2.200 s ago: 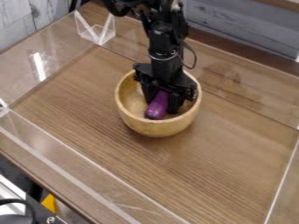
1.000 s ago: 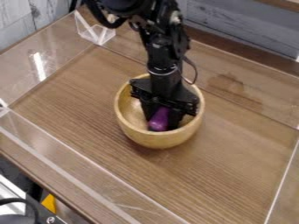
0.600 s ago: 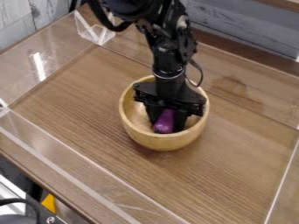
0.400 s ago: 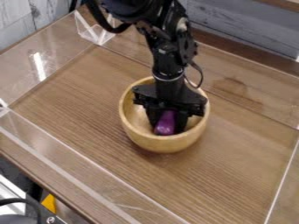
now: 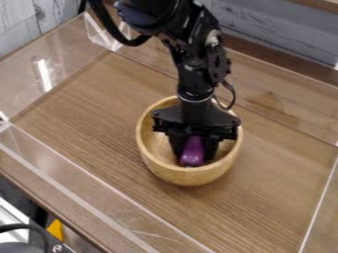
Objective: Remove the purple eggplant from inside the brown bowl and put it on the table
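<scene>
Half the purple eggplant (image 5: pixel 193 150) shows, clamped by the end effector (image 5: pixel 195 146) inside the brown bowl (image 5: pixel 164 164).

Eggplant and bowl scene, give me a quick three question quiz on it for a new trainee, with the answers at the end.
1. True or false: the eggplant already lies on the table.
2. Where is the hand right now? A) above the bare table beside the bowl, B) down inside the bowl, its fingers on either side of the eggplant, C) lifted high, clear of everything.
3. Fill in: the bowl is made of light brown ____.

Key: 1. False, it is inside the bowl. 2. B. 3. Wood.
</scene>
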